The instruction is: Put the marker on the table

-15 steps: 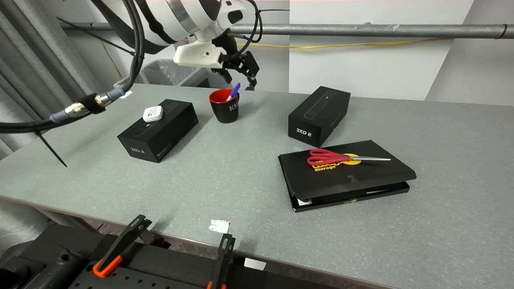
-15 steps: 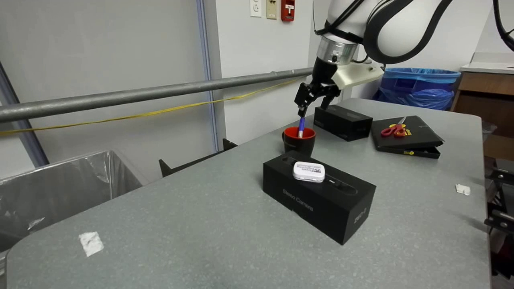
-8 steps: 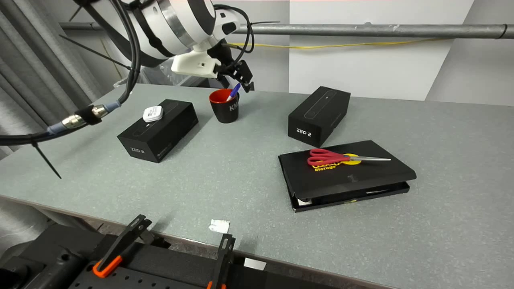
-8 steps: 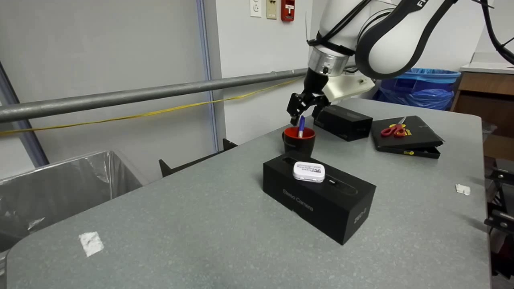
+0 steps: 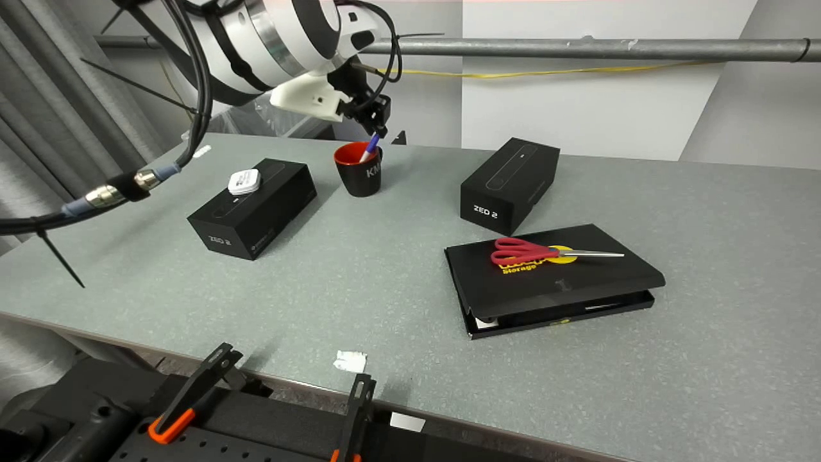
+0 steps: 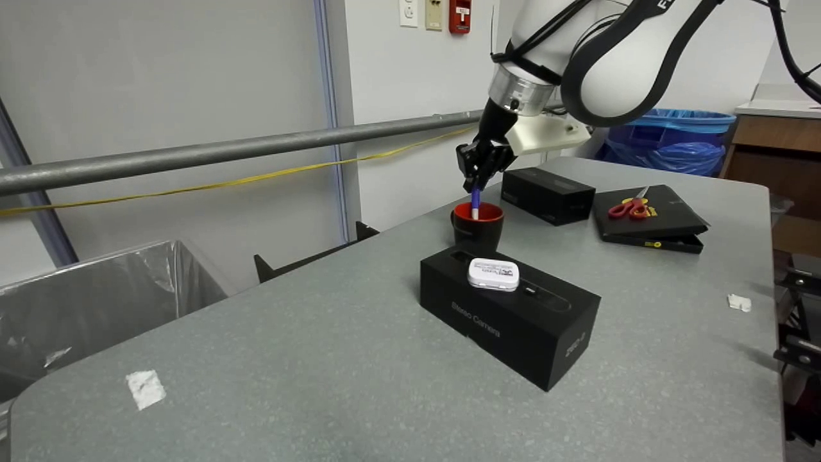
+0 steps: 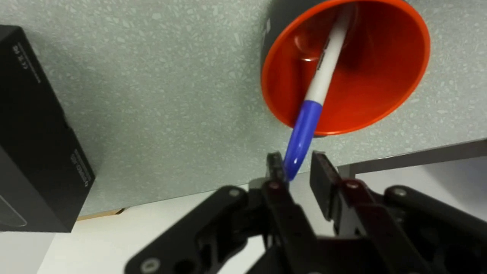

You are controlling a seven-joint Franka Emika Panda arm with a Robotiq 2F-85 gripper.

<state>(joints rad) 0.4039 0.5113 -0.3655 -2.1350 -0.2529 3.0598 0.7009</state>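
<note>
The marker has a blue cap and a white body. It leans inside the black cup, which is red inside, with its capped end poking above the rim. In the wrist view my gripper has the cap's tip between its fingers. The cap seems to touch the left finger, while a gap shows between it and the right finger. Both exterior views show the gripper just over the cup, around the cap's upper end. The grey table carries the cup.
A black box with a white tin on it stands beside the cup. Another black box lies across from it. Red scissors rest on a flat black case. A lined bin stands past the table edge.
My gripper has come down and over to the cup, and its fingers have drawn much closer together around the cap. The marker's capped end has shifted slightly; the cup stands where it was.
</note>
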